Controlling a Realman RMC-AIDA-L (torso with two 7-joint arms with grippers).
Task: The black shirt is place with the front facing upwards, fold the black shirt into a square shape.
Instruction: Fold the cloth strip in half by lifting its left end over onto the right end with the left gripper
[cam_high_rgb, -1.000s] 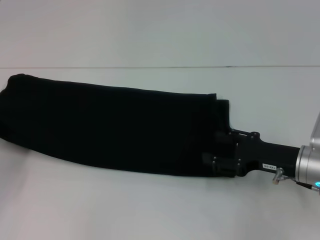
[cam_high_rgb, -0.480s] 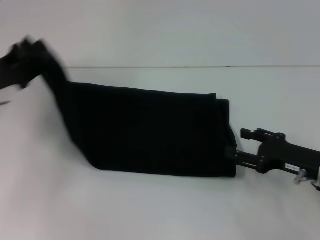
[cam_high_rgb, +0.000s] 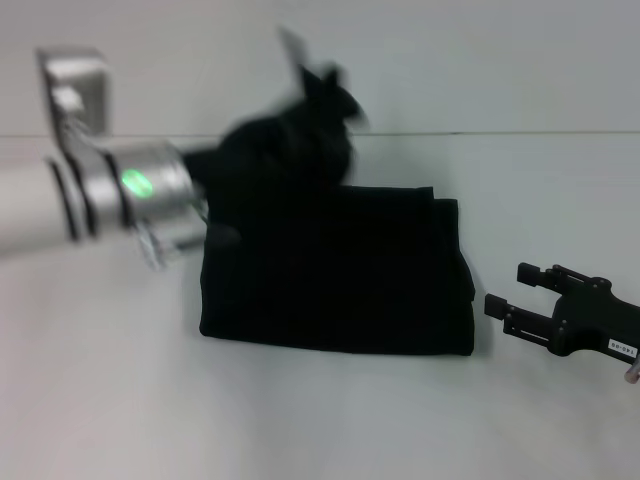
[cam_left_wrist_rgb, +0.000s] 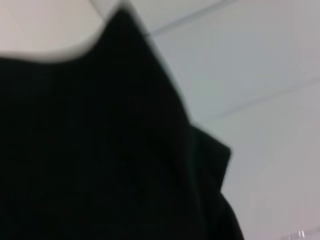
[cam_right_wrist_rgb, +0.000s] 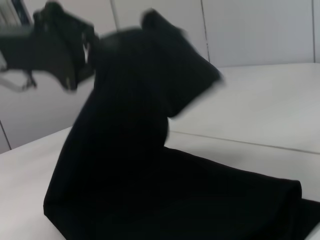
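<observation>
Here our left gripper (cam_high_rgb: 300, 110), apparently pinching the black shirt (cam_high_rgb: 340, 275), carries 1 end rightward toward our spread right gripper (cam_high_rgb: 517, 292).

Left arm (cam_high_rgb: 60, 200) — white link, silver wrist joint (green light glowing); right pincer (cam_high_rgb: 525, 295) — black, small white label.

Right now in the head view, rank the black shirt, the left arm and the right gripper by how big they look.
1. black shirt, the largest.
2. left arm, though it sits nearer the camera, so unsure.
3. right gripper, open beside the shirt, the smallest.
</observation>
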